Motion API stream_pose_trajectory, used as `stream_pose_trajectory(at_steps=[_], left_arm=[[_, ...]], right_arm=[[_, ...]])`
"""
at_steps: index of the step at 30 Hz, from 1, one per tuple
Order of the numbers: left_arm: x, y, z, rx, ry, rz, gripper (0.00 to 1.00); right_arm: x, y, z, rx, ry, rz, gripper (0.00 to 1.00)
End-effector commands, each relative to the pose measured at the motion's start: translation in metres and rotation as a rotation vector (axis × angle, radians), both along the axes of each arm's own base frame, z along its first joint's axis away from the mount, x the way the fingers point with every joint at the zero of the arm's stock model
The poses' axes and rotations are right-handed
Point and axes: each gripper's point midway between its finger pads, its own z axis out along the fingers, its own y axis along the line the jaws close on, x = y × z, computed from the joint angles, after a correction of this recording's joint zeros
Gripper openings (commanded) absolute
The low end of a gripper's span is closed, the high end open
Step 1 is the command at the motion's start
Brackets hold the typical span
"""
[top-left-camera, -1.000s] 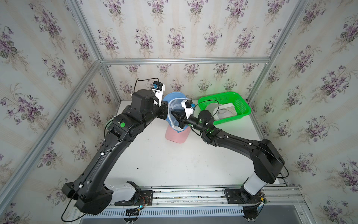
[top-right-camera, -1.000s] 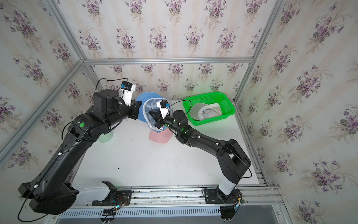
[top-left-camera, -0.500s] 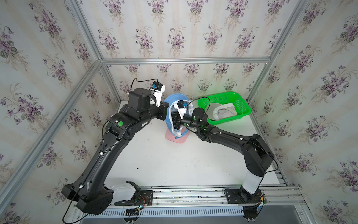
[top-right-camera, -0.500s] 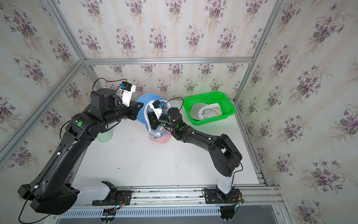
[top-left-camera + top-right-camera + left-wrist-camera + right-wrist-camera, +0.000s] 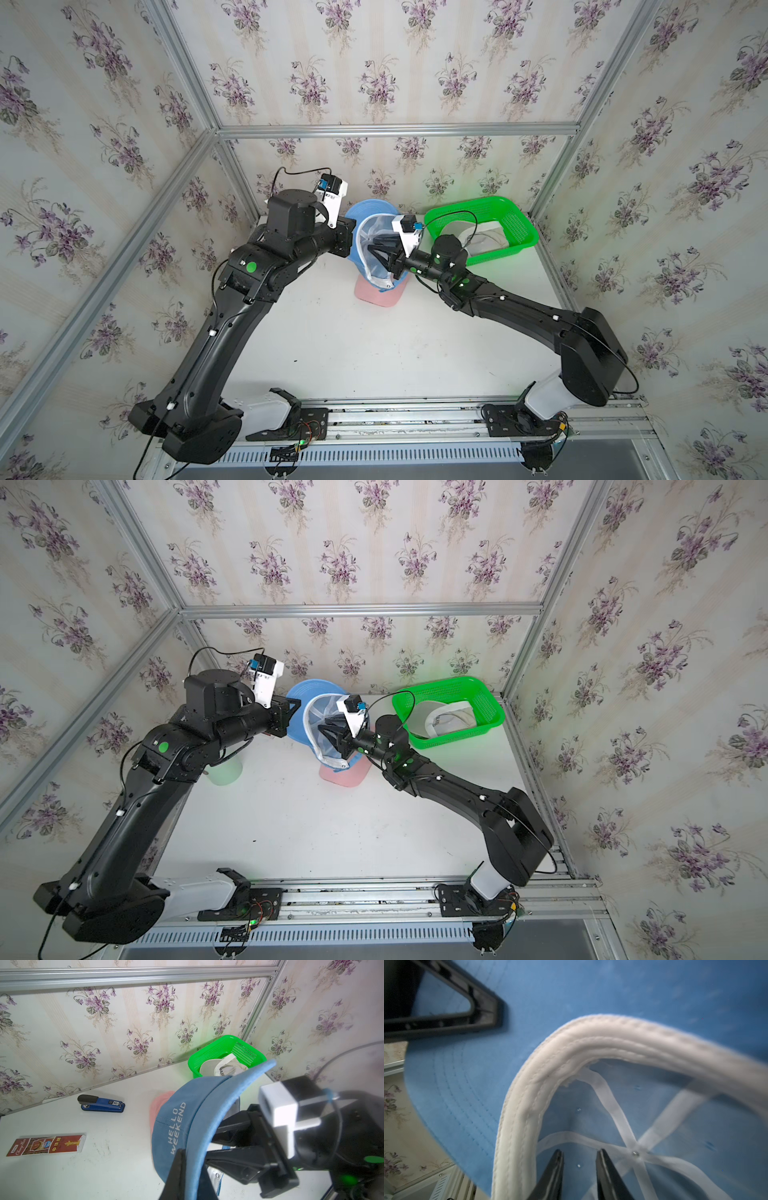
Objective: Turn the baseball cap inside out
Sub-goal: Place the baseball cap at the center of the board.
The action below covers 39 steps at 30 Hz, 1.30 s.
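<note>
The blue baseball cap [image 5: 363, 210] [image 5: 305, 690] hangs above the table, its open underside turned toward the right arm. My left gripper [image 5: 351, 239] [image 5: 291, 712] [image 5: 194, 1172] is shut on the cap's brim [image 5: 209, 1122]; the crown reads "HELLO WEEKEND" [image 5: 176, 1128]. My right gripper [image 5: 374, 249] [image 5: 326, 727] [image 5: 579, 1153] reaches inside the crown. Its jaws stand apart with only bare lining between them, past the white sweatband [image 5: 591, 1039] and near the crossing of the white seam tapes [image 5: 635, 1153].
A pink cap [image 5: 378, 293] lies on the table under the blue one. A green basket [image 5: 469, 205] [image 5: 209, 1051] at the back right holds a white cap [image 5: 482, 241]. A blue stapler [image 5: 101, 1103], a red box [image 5: 45, 1145] and a pale green cup [image 5: 224, 771] sit to the left.
My right gripper has drawn back slightly toward the crown's opening and its jaws have parted from shut. The left gripper keeps its hold on the brim.
</note>
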Motion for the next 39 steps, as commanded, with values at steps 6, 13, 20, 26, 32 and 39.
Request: stream_pose_trajectory(at_steps=[6,13,20,26,32,39], left_arm=[[0.008,-0.008,-0.014,0.15,-0.053,-0.098,0.0],[0.014,0.02,-0.021,0.414,-0.136,-0.056,0.0],[0.029,0.064,-0.05,0.715,-0.178,0.129,0.0],[0.038,0.075,-0.074,1.007,-0.226,0.225,0.0],[0.052,0.08,-0.098,1.199,-0.263,0.282,0.0],[0.061,0.076,-0.131,1.265,-0.286,0.329,0.0]], right_arm=[[-0.006,-0.05,-0.006,-0.033,0.066,-0.18,0.45],[0.004,-0.086,-0.015,-0.06,0.148,-0.298,0.47],[0.007,-0.089,-0.022,-0.084,0.176,-0.316,0.48],[0.009,-0.084,-0.018,-0.077,0.179,-0.299,0.48],[0.009,-0.079,-0.022,-0.071,0.201,-0.278,0.48],[0.009,-0.078,-0.02,-0.066,0.2,-0.272,0.47]])
